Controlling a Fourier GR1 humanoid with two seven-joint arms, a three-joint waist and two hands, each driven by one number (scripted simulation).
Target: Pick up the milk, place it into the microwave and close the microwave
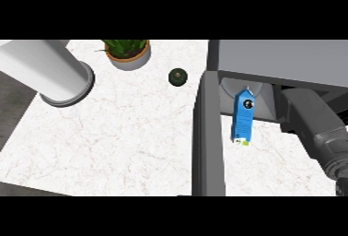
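Note:
The milk (pixel 243 117), a tall blue carton with a white and green base, is at the mouth of the grey microwave (pixel 279 60). Its gabled top lies over the pale turntable (pixel 231 86) and its base shows over the counter in front. No hand touches it. The microwave door (pixel 207 133) stands wide open, seen edge-on just left of the carton. My right forearm (pixel 312 124) lies to the right of the milk, apart from it. Only a black scrap of the right hand (pixel 340 186) shows at the lower right edge. A white cylindrical object stands in the top left corner, my left arm out of sight.
A potted plant (pixel 127 53) stands at the back of the white marble counter (pixel 115 138). A small dark round object (pixel 177 76) sits between the plant and the door. The counter's left edge drops to dark floor.

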